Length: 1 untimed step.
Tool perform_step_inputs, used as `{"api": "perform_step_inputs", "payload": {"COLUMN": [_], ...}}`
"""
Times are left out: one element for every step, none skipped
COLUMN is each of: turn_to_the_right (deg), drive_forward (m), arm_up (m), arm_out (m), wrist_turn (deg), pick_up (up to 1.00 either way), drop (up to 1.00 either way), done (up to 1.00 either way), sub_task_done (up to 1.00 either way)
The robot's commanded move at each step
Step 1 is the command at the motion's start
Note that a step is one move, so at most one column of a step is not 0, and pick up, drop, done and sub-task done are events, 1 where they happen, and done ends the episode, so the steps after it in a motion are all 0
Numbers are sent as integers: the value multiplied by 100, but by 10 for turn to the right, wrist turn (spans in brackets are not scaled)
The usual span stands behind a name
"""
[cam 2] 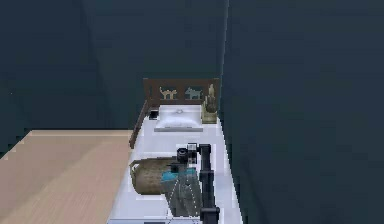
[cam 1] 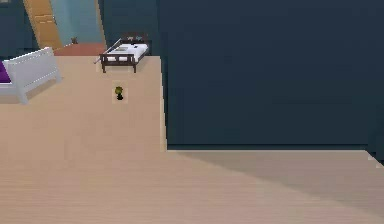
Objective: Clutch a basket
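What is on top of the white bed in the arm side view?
A white pillow near the dark wooden headboard, and a brown woven basket nearer the camera. The dark arm bar and end effector cover part of the white bed beside the basket.

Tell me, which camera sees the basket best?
The arm side view. There the brown basket sits large and near on the white bed. The forward view looks across wooden floor toward a dark wall and a small far bed.

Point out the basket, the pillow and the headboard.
basket [cam 2: 150, 176], arm side view, on its woven side
pillow [cam 2: 175, 121], arm side view, middle of its top
headboard [cam 2: 180, 86], arm side view, middle of its panel
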Motion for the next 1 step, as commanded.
{"api": "perform_step_inputs", "payload": {"turn_to_the_right": [0], "drive_forward": [0], "arm_up": [0], "arm_out": [0], "wrist_turn": [450], "pick_up": [0], "drop": [0], "done": [0], "sub_task_done": [0]}}
